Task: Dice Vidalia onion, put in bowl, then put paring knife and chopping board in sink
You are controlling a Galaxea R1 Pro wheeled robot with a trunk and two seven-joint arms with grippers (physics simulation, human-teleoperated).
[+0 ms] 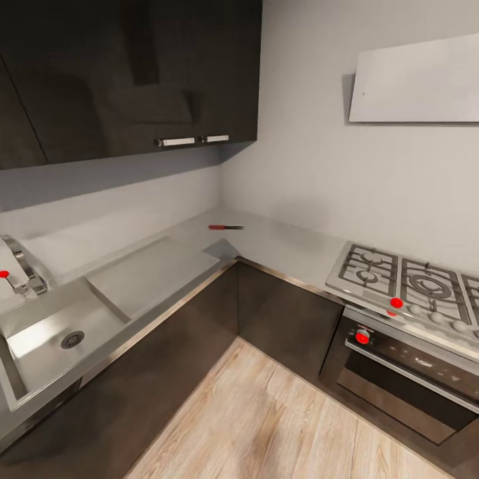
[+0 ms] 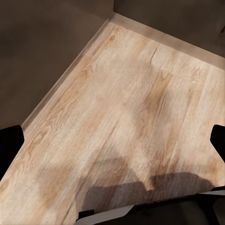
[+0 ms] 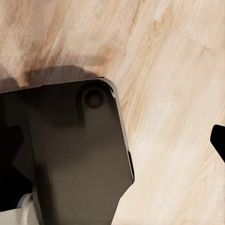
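The head view looks down into a corner of the kitchen, where the grey countertop (image 1: 279, 243) bends in an L with a thin metal strip along its front edge. Glossy dark wall cabinets (image 1: 133, 73) hang above the left run, and dark base cabinets (image 1: 279, 319) stand under both runs. The walls are pale grey, and a light wood plank floor (image 1: 266, 419) fills the space between the cabinet fronts.

The sink (image 1: 46, 339) is set into the left run: a matte grey basin with a round drain (image 1: 72, 339), a flat drainboard (image 1: 150, 273) beside it toward the corner, and a chrome tap (image 1: 20, 269) with a red knob at the back. No onion shows in the part of the basin that can be seen. Near the corner, a small red-handled knife (image 1: 225, 227) with a thin dark blade lies flat on the worktop, well apart from the sink. On the right run sits a gas hob (image 1: 412, 283) with one red knob among grey ones, over an oven (image 1: 406, 379).

In the left wrist view, the left gripper (image 2: 112, 143) hangs over the plank floor with its dark fingertips (image 2: 9, 145) at opposite edges of the picture, spread wide and holding nothing. In the right wrist view, one dark fingertip (image 3: 218, 140) of the right gripper shows over the floor, beside a dark part of the robot's base (image 3: 70, 154); how far that pincer is spread cannot be told.
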